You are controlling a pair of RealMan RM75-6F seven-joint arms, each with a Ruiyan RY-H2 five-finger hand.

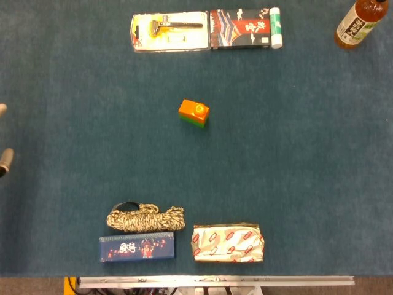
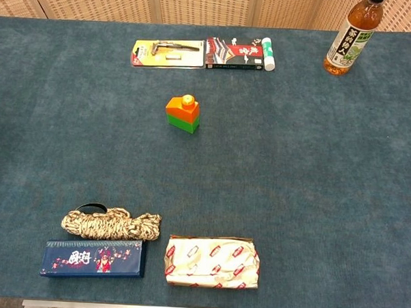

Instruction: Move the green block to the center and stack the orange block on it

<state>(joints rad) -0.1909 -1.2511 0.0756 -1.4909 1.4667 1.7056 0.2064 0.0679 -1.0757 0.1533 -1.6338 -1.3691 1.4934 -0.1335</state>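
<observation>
The orange block (image 1: 194, 110) sits on top of the green block (image 1: 198, 122) near the middle of the blue cloth; the chest view shows the same stack, orange block (image 2: 183, 107) above green block (image 2: 183, 123). Nothing touches the stack. Of my left hand (image 1: 3, 161) only two fingertips show at the far left edge of the head view, spread apart and holding nothing, far from the blocks. The chest view shows no hand. My right hand appears in neither view.
At the back lie a razor pack (image 1: 169, 32), a dark box (image 1: 241, 28) and a white-green tube (image 1: 276, 27). A tea bottle (image 1: 359, 23) stands back right. Near the front edge lie a rope bundle (image 1: 145, 218), a blue box (image 1: 137, 247) and a patterned packet (image 1: 228, 242).
</observation>
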